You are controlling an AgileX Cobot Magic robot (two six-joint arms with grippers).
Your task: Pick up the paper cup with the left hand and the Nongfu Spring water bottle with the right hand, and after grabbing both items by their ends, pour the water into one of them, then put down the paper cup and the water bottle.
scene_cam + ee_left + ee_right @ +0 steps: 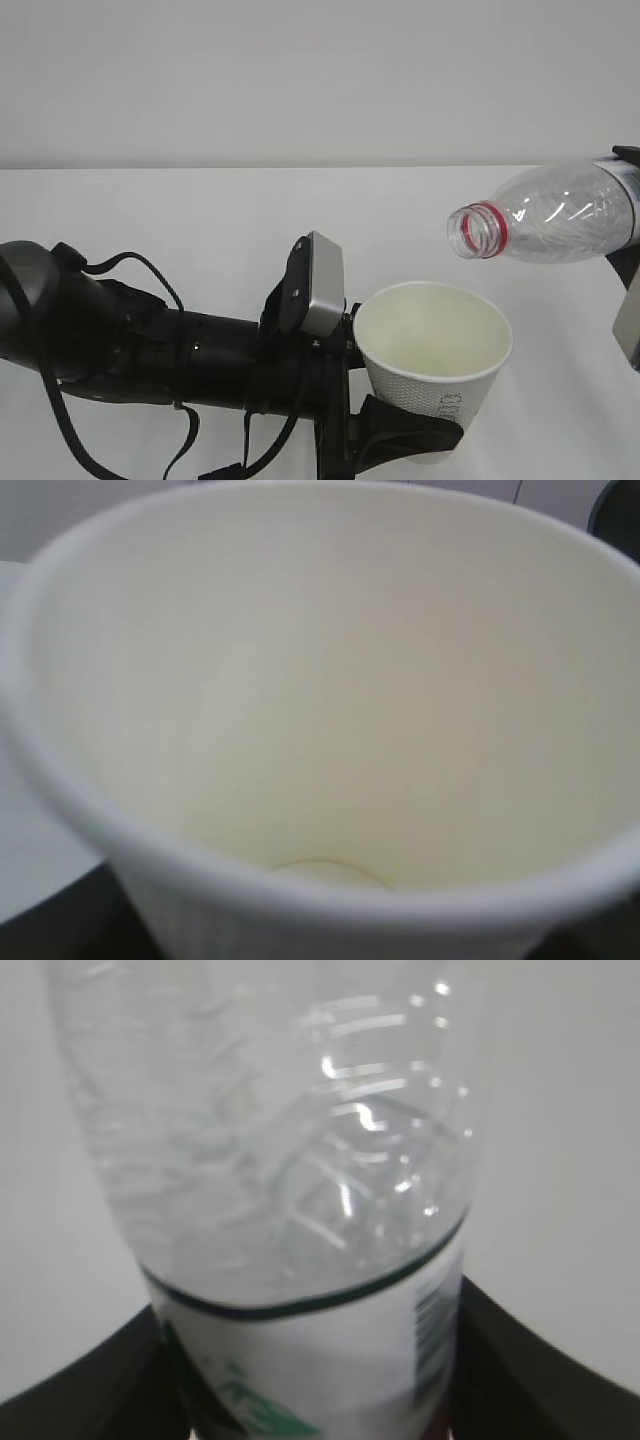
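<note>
My left gripper [415, 425] is shut on the lower part of the white paper cup [432, 345] and holds it upright, tilted slightly. In the left wrist view the cup's pale inside [330, 680] fills the frame and leaves the fingers dark and blurred at the bottom corners. The clear Nongfu Spring water bottle [555, 212] hangs almost level at the upper right. It has no cap, and its red-ringed mouth [478, 231] points left just above the cup's far rim. My right gripper [315, 1400] is shut on the labelled end of the bottle [280, 1140], with black fingers [540, 1370] on both sides. No water shows in the frames.
The white table [200, 220] runs back to a pale wall [300, 80]. The left arm [150, 350] lies low across the left half of the table, with its grey camera box [322, 285] beside the cup. The right arm is mostly beyond the right edge of the exterior view.
</note>
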